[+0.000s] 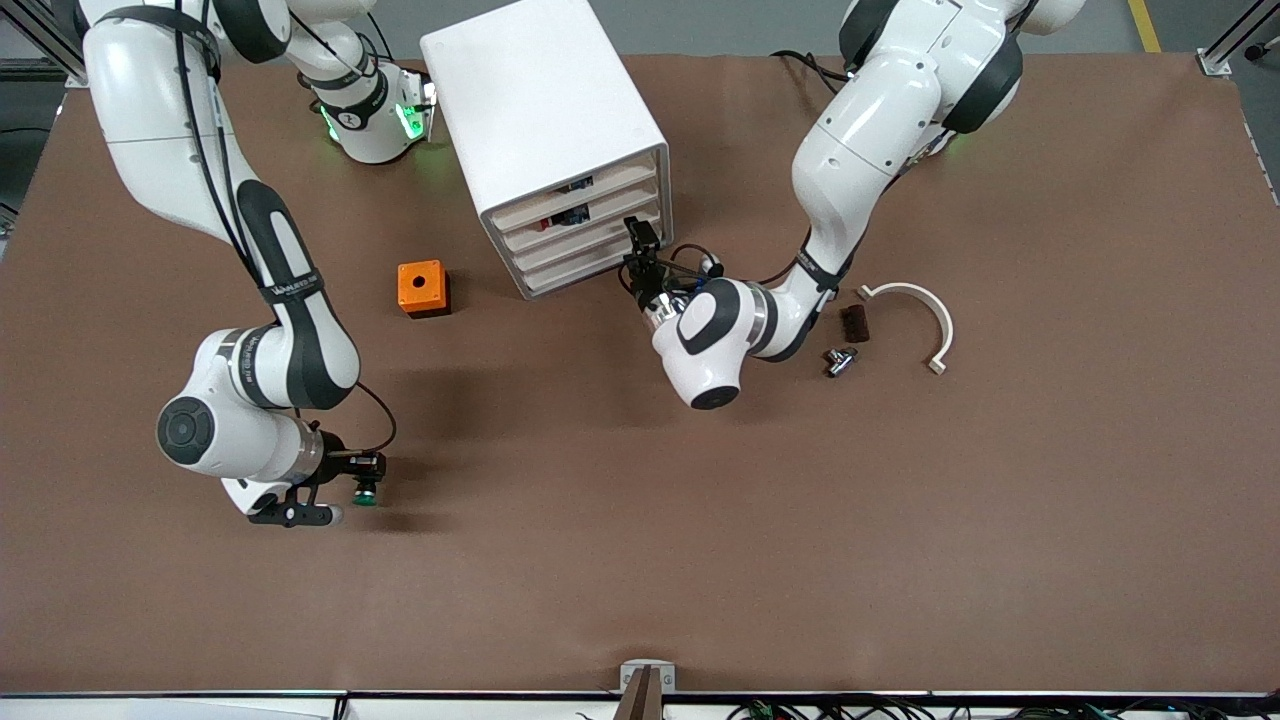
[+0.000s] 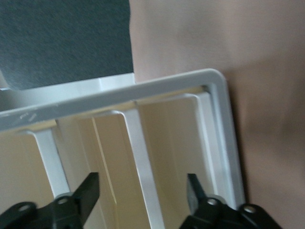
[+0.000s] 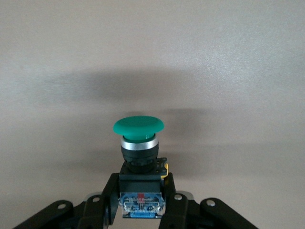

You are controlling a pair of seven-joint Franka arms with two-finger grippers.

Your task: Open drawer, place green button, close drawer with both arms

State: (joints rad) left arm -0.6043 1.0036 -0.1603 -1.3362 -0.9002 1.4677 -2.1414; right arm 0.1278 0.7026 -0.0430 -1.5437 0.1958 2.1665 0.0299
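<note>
Drawers all sit closed in the white cabinet (image 1: 545,140). Left gripper (image 1: 640,262) is at the front of the drawer (image 1: 585,240), third from the top, fingers (image 2: 88,191) spread wide against the slatted front. Right gripper (image 1: 362,470) hangs over bare table (image 1: 700,560), clamped on the green-capped button (image 3: 138,143). An orange box (image 1: 422,288) sits beside the cabinet.

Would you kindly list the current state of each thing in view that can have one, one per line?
Drawer: shut, flush with the other fronts.
Button: held in the right gripper, green cap pointing away from the wrist.
Right gripper: shut on the button, above the bare table.
Left gripper: open, at the cabinet front by the drawers.
Orange box: resting on the table, round hole facing up.
</note>
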